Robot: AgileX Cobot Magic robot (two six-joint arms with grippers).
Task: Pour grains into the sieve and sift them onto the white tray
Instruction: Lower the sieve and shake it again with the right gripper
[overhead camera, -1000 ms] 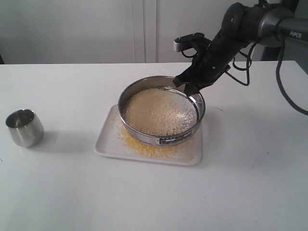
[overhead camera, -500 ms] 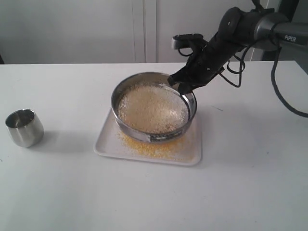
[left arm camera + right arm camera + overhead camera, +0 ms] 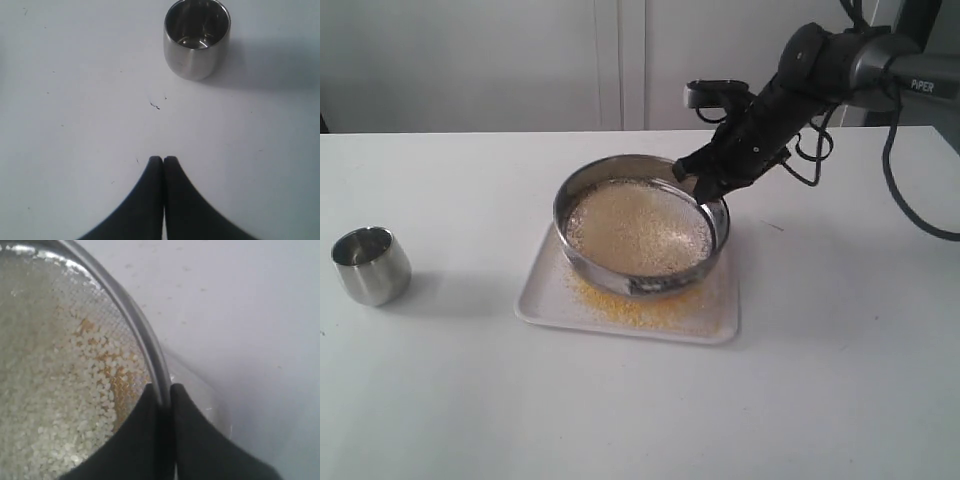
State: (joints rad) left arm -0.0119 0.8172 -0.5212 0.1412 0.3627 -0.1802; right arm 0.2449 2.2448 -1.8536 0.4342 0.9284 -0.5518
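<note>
On the white table [image 3: 840, 360], before a seemingly panelled wall [image 3: 470, 60], the right gripper [image 3: 706, 188] pinches the sieve [image 3: 620, 278] by its rim; the left gripper [image 3: 163, 160] is closed and empty.

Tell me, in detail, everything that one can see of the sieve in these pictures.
The sieve is a wide, shallow round ring of shiny steel with a fine mesh bottom. It is over the white tray, toward the tray's far side; whether it touches the tray I cannot tell. Whitish grains cover most of its mesh. The fingers of the right gripper are shut on its far-right rim, one inside the wall and one outside. Its front wall looks blurred.
</note>
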